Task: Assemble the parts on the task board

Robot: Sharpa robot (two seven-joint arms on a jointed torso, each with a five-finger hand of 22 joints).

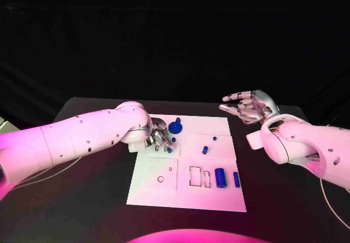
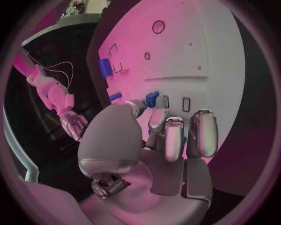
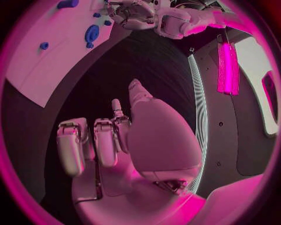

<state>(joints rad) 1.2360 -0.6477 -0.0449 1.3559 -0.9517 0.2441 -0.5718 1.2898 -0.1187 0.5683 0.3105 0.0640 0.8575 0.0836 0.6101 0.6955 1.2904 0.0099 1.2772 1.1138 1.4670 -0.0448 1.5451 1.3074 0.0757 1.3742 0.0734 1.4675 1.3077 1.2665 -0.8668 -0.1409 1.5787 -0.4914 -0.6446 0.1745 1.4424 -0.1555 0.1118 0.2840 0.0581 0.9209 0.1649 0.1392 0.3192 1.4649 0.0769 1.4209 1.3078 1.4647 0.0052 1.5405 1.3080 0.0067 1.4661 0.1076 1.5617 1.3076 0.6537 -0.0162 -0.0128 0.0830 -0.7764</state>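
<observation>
The white task board lies in the middle of the table. My left hand is over its far left part, and in the left wrist view it pinches a small blue piece between thumb and finger, just beside two narrow slots in the board. A round blue part stands just beyond that hand. Two small blue pieces sit mid-board. Two blue cylinders lie near the right edge. My right hand hangs raised past the board's far right corner, fingers apart and holding nothing.
Empty cut-outs and a round hole mark the board's near half. Black table surrounds the board. The right wrist view shows the board, the round blue part and my left hand across from my right hand.
</observation>
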